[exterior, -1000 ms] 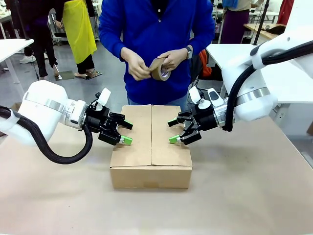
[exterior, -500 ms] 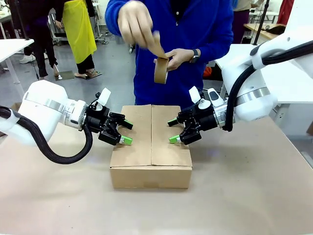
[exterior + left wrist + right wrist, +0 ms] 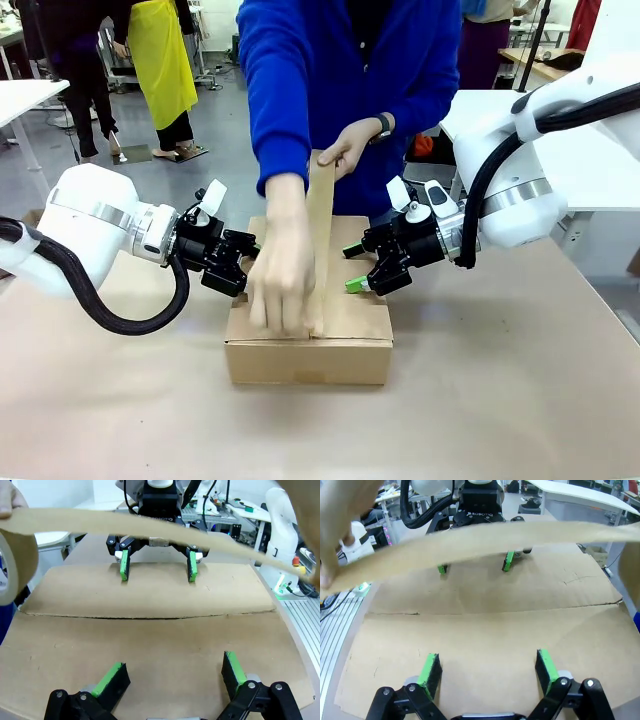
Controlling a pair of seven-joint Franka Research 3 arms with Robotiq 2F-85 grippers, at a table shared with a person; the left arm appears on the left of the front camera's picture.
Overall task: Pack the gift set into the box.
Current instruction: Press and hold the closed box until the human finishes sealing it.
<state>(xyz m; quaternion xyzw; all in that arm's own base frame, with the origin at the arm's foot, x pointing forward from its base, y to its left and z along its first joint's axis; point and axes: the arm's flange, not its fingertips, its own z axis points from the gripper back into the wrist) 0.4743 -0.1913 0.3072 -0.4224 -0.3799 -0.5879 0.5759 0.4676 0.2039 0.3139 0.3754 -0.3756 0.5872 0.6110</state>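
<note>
The box point(image 3: 345, 358), a plain brown carton, stands in the middle of the table with its top flaps shut, so the gift set is hidden. My left gripper point(image 3: 243, 268) is open, its green pads point(image 3: 111, 679) resting on the left flap. My right gripper point(image 3: 353, 268) is open too, with its pads point(image 3: 546, 667) on the right flap. A person in a blue sleeve stretches a strip of brown tape point(image 3: 320, 240) over the centre seam. One hand point(image 3: 280, 290) holds the strip's end above the box's front edge. The other holds the tape roll point(image 3: 14, 565) at the far edge.
The tape strip point(image 3: 485, 540) crosses just above the flaps between the two grippers. White tables stand at the left point(image 3: 20, 95) and right point(image 3: 600, 170). Bare brown tabletop point(image 3: 500, 400) surrounds the box.
The person pulled tape off the roll, lowered the roll to the box's far edge and brought the free end down toward the front edge. Both grippers stayed on the flaps.
</note>
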